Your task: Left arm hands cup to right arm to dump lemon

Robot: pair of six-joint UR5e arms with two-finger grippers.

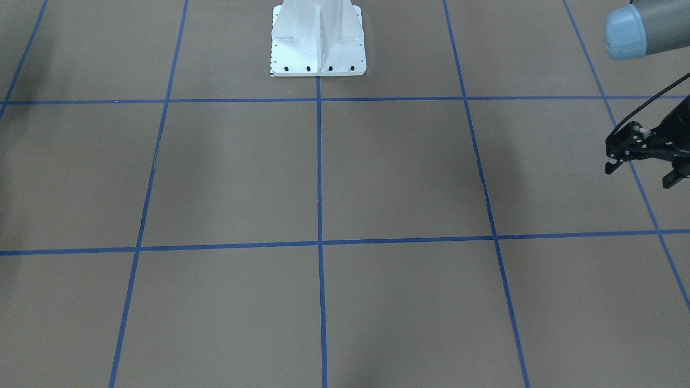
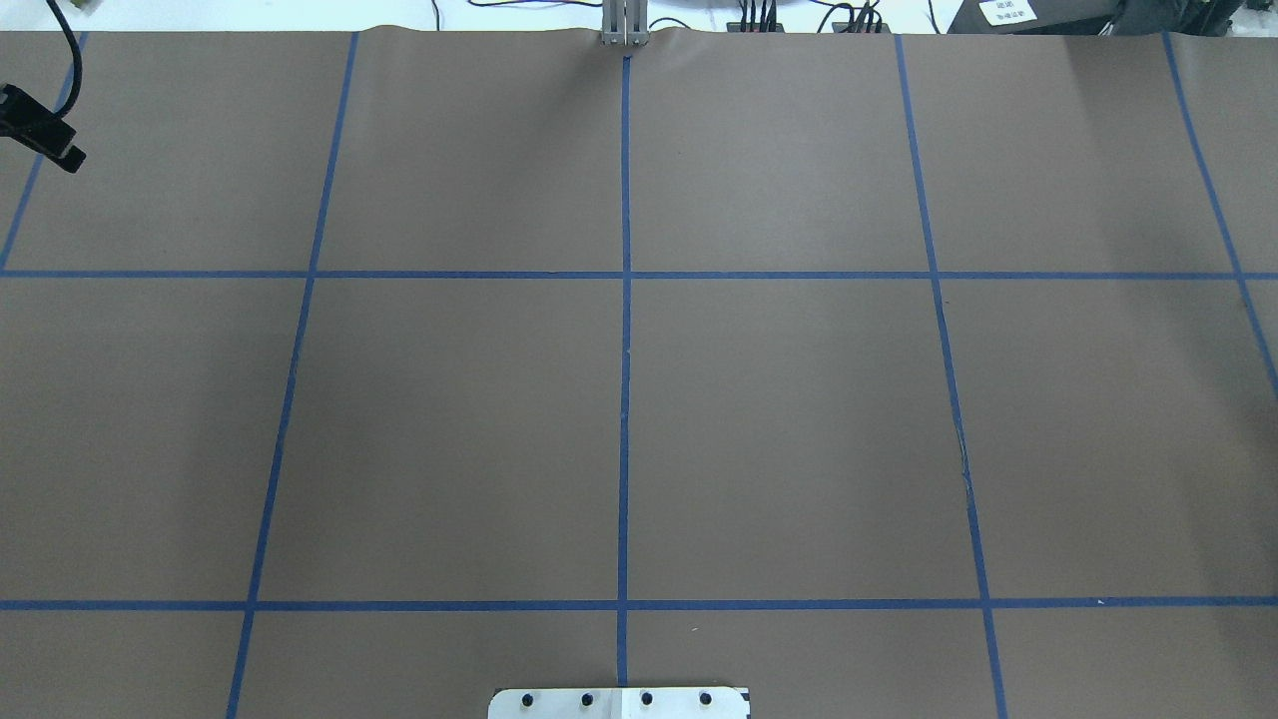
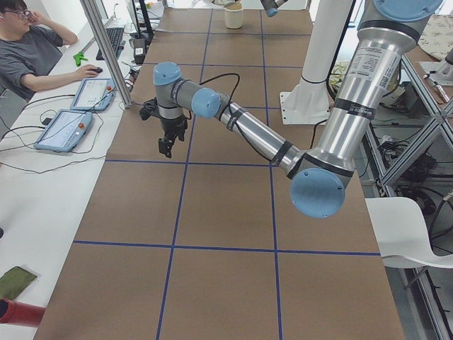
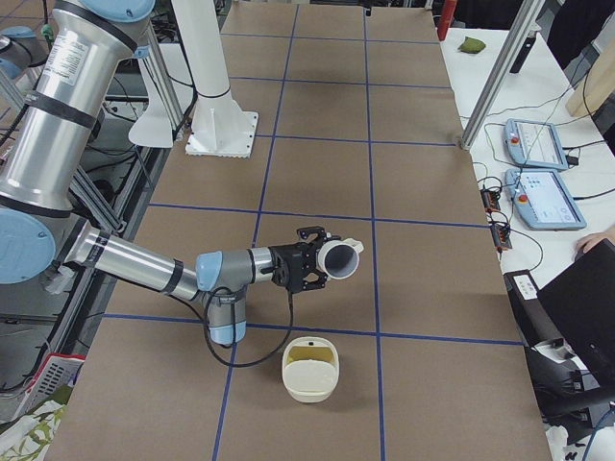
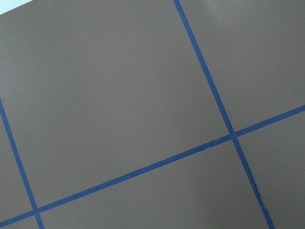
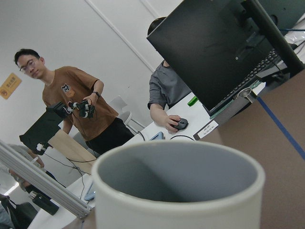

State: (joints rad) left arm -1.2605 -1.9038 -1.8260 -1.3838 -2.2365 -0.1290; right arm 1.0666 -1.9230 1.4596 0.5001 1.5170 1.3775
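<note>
In the exterior right view the white cup [image 4: 338, 259] hangs tilted above the table at the tip of my right gripper [image 4: 306, 265], mouth upward. From that view alone I cannot tell whether the fingers are shut on it. The right wrist view shows the cup's [image 6: 181, 191] white rim and grey inside, and no lemon shows there. The lemon is out of view. My left gripper [image 1: 640, 175] hovers far from the cup at the table's other end, fingers spread, nothing between them; it points down [image 3: 166, 142].
A cream container [image 4: 309, 370] stands on the table just below the tilted cup, also at the far end [image 3: 233, 14]. The white pedestal base [image 1: 318, 40] sits mid-table at the robot's side. People and control tablets [image 4: 538, 144] line the side desk.
</note>
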